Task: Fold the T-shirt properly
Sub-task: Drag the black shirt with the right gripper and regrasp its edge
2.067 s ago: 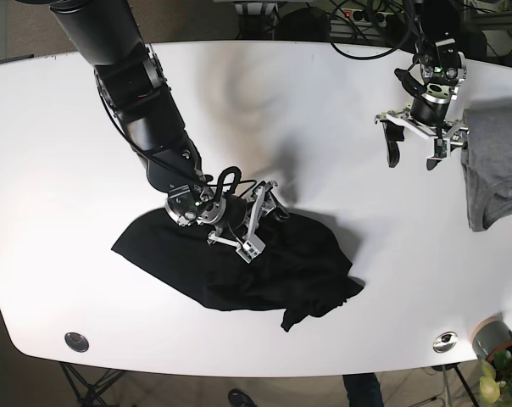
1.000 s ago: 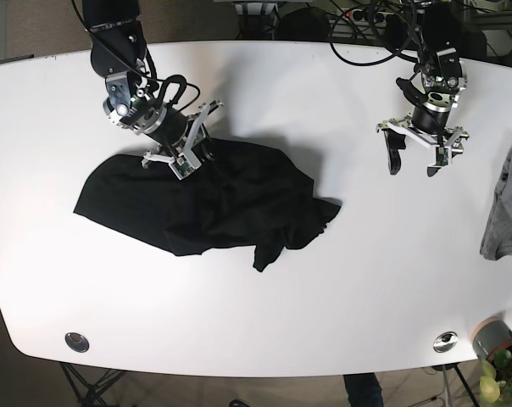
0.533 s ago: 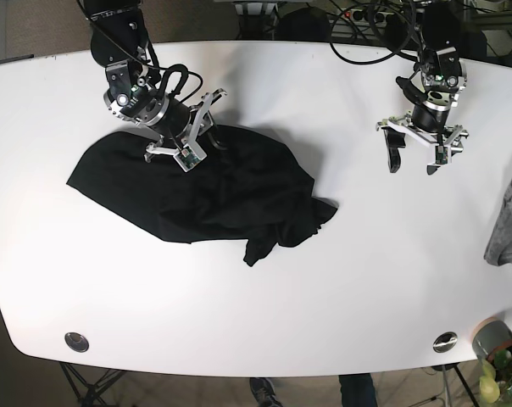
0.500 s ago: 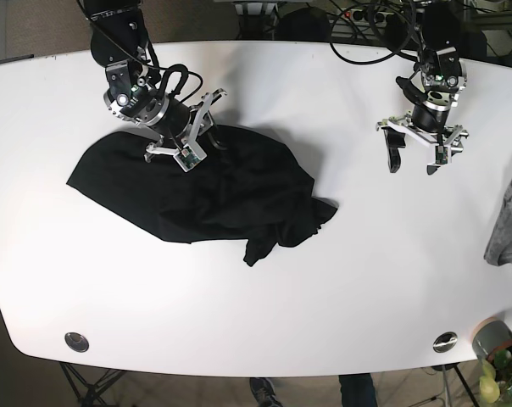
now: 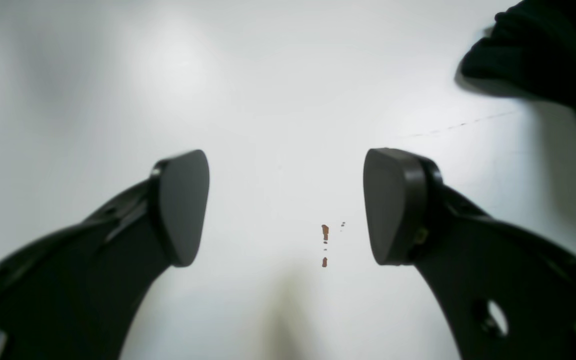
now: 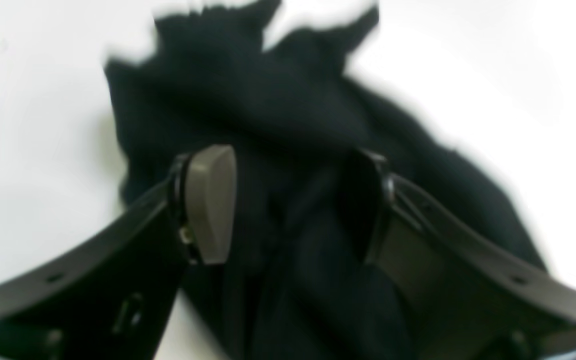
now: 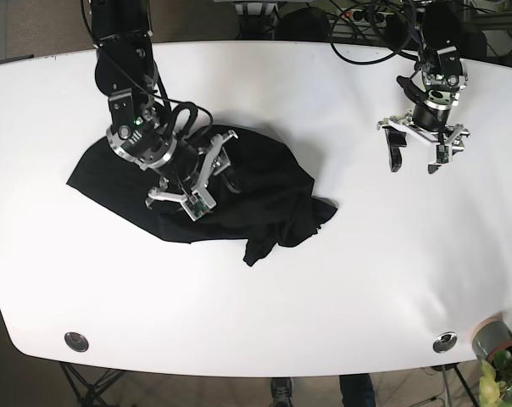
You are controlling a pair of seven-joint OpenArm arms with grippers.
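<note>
The black T-shirt (image 7: 264, 182) lies crumpled on the white table (image 7: 341, 280), left of centre, with a twisted tail at its lower right. My right gripper (image 7: 215, 178) hovers over the shirt's middle. In the right wrist view the right gripper (image 6: 288, 205) is open, with blurred black T-shirt (image 6: 288, 100) fabric under and beyond its fingers. My left gripper (image 7: 414, 161) hangs open over bare table at the upper right, well apart from the shirt. The left wrist view shows the left gripper (image 5: 288, 207) with nothing between its fingers and a corner of the T-shirt (image 5: 543, 55) at top right.
Two metal discs (image 7: 76, 341) (image 7: 445, 341) sit near the table's front edge. A grey pot with a plant (image 7: 493, 343) stands beyond the front right corner. Cables (image 7: 366, 21) run along the back edge. Small brown specks (image 5: 325, 232) mark the table under the left gripper.
My right arm dragged the shirt up and left, then moved down from its top edge to over its middle. A grey garment at the right edge has gone. The left arm stayed.
</note>
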